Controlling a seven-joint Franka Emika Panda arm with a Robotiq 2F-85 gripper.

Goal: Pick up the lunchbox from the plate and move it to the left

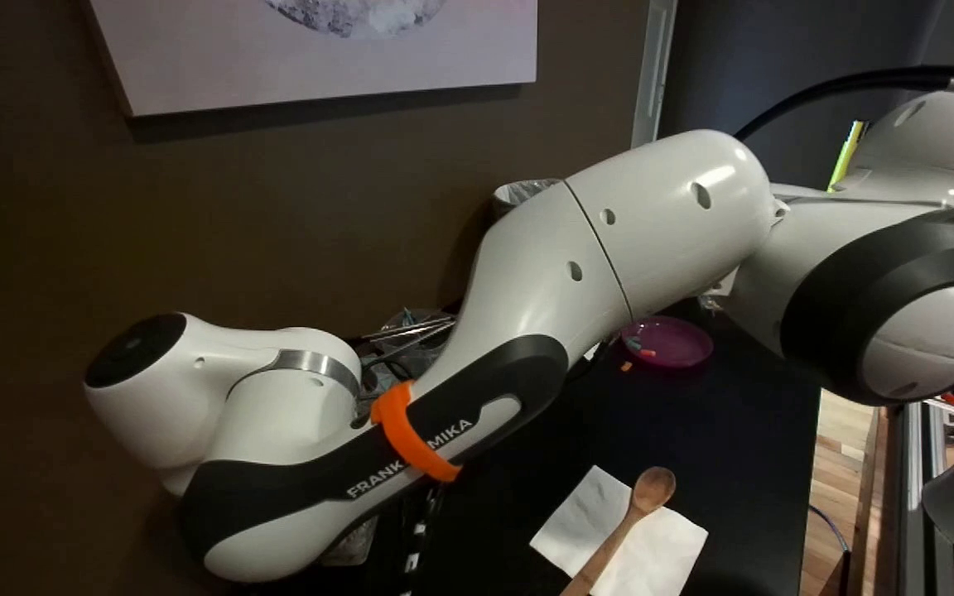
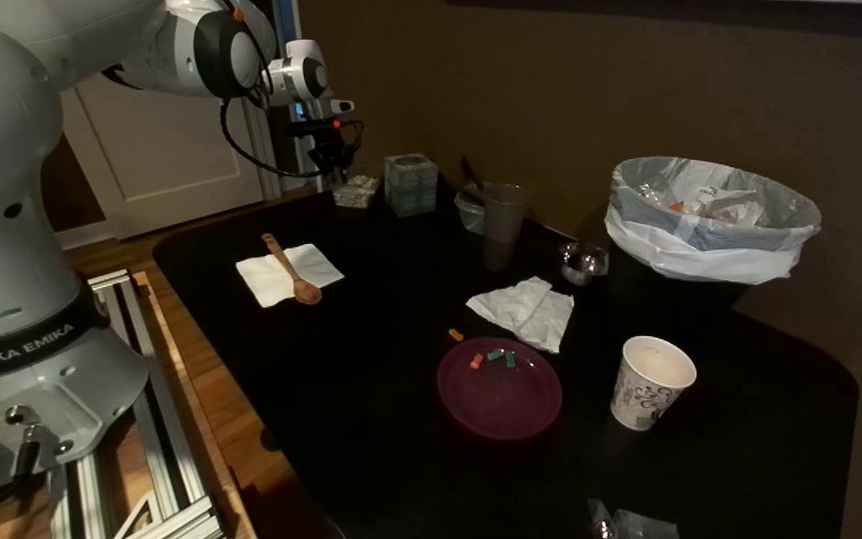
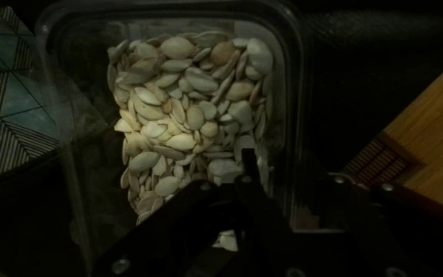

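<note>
In an exterior view, the white arm (image 2: 8, 165) stands at the left, outside the robot-side edge of the dark surface (image 2: 371, 404), and reaches toward its far end. Near that edge a wooden spoon (image 2: 289, 270) lies across a white napkin (image 2: 257, 281). Further right, the gripper (image 2: 337, 173) points down at the far corner of the opposite edge. The lunchbox (image 2: 357, 193) is at that corner, clear plastic with pale seeds (image 3: 194, 115) in it, just beside a patterned tissue box (image 2: 410, 191) and well apart from the plate (image 2: 502, 415). In the wrist view the jaws stand apart, one over the seeds, the other outside the lunchbox's side wall, which runs between them; whether either touches it I cannot tell.

Along the opposite edge come a clear tub (image 2: 470, 215) and a tall tumbler (image 2: 502, 224). Well in from the edges, the purple-red plate holds a red piece (image 2: 477, 361) and two green pieces (image 2: 510, 360); an orange piece (image 2: 456, 335) lies just outside its rim. Past it are crumpled white paper (image 2: 527, 311), a metal bowl (image 2: 583, 265), a printed paper cup (image 2: 648, 393) toward the right corner, and a lined bin (image 2: 708, 251).
</note>
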